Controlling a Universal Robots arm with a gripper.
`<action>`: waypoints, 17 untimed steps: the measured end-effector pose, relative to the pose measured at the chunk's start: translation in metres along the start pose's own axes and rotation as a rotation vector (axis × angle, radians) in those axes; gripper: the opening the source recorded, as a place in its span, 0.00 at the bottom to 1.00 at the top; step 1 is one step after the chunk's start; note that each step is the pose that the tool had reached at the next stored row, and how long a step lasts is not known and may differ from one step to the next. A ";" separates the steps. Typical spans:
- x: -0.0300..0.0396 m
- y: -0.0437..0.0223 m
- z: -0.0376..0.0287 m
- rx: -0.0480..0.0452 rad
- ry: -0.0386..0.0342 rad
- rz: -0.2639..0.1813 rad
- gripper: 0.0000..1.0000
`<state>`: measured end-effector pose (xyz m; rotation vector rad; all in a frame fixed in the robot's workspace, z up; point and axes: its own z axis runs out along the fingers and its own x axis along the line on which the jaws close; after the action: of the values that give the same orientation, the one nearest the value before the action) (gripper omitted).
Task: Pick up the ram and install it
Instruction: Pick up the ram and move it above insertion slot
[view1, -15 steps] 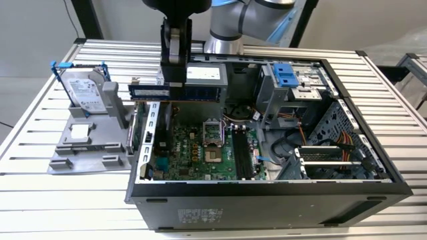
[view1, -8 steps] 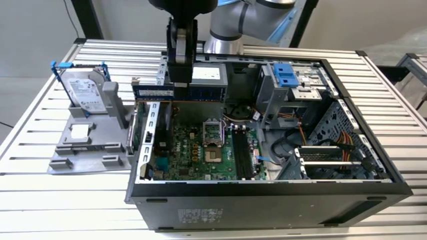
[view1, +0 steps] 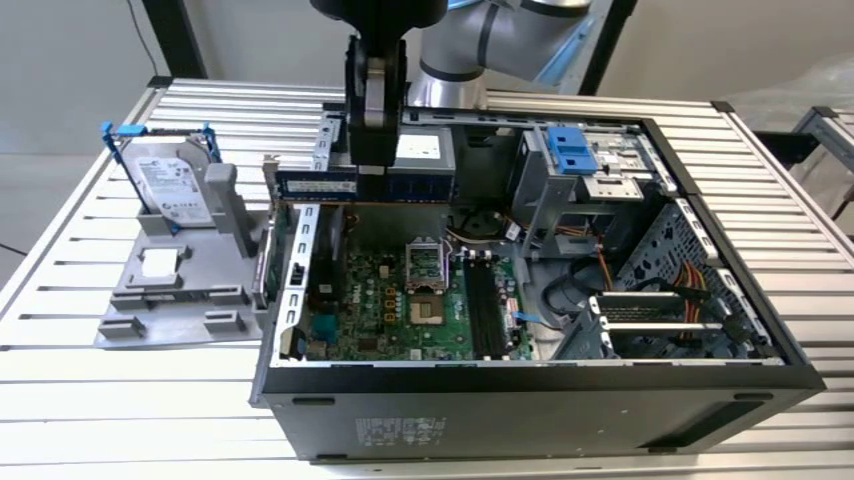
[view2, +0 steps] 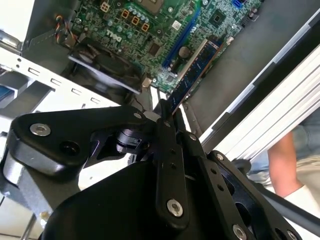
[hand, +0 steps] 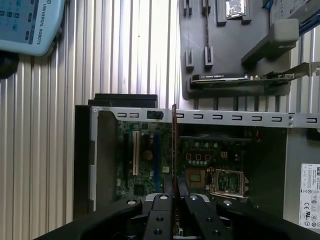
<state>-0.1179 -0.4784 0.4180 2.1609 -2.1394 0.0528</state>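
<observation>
The ram (view1: 358, 187) is a slim dark blue stick with black chips, held level above the back left of the open computer case (view1: 534, 400). My gripper (view1: 376, 165) comes straight down from above and is shut on the stick's upper edge. In the second wrist view the ram (view2: 194, 70) sticks out past the gripper (view2: 169, 116) over the green motherboard (view2: 150, 30). Edge-on in the first wrist view, the ram (hand: 174, 145) rises from the gripper (hand: 174, 194) above the board. The black memory slots (view1: 483, 305) lie lower down, to the exterior view's right of the processor socket.
A silver hard drive (view1: 174, 188) with blue clips stands on a grey fixture (view1: 167, 300) at the exterior view's left. A card with a metal bracket (hand: 240, 79) leans beside the case. A teach pendant (hand: 30, 22) lies on the slatted table. A person's arm (view2: 287, 165) is nearby.
</observation>
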 end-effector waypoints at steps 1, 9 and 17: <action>0.0000 -0.0010 -0.0001 -0.0001 0.0005 0.000 0.00; 0.0001 -0.0090 -0.0004 -0.0011 0.0044 0.000 0.00; 0.0002 -0.0172 -0.0008 -0.0025 0.0078 0.000 0.00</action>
<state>-0.1007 -0.4784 0.4181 2.1555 -2.1342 0.0584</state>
